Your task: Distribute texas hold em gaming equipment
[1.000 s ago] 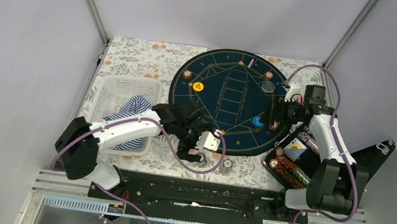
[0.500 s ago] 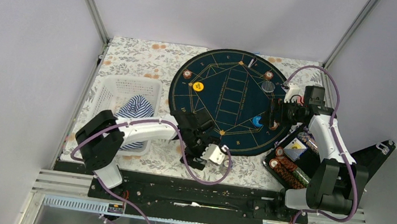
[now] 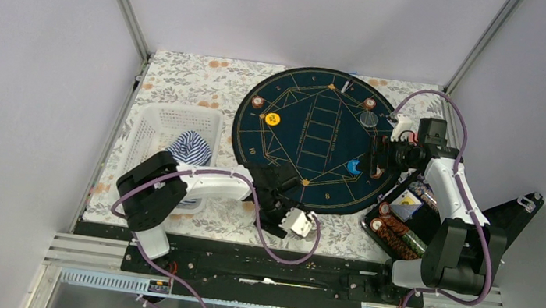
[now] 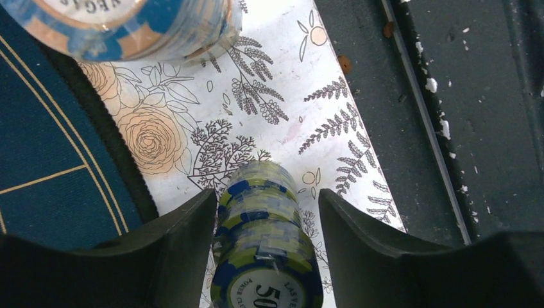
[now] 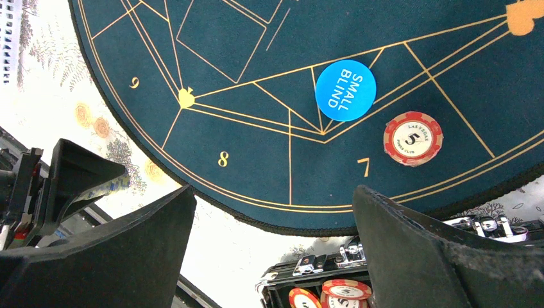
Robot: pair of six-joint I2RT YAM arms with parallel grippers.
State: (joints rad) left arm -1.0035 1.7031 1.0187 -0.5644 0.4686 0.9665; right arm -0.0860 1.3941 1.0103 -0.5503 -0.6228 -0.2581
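1. At the far left, a white basket (image 3: 168, 119) holding a striped cloth (image 3: 192, 146) is seen. Neither is part of the game set.
2. The left gripper (image 4: 266, 196) is placed low over the floral table cover (image 4: 359, 147), just off the near rim of the round mat (image 4: 51, 179). Its jaws stand partly open, one on each side of a green-and-blue chip stack (image 4: 260, 224). One finger looks to be at the stack's wall, while a sliver of cover shows beside the other, so no firm hold is judged yet.
3. The stack is upright and centred between the fingers, its axis pointing up toward the wrist. Only a squeeze is judged necessary, with no sideways correction.
4. A second stack (image 4: 128, 22) is seen just beyond, near the mat's rim. It should be cleared when lifting.
5. Further right on the mat, a blue disc (image 5: 345, 90) and a red chip stack (image 5: 413, 138) are laid near each other.
6. The right gripper (image 5: 272, 192) is spread wide and empty over the mat's right edge, well apart from the green stack. The left arm is the nearer.
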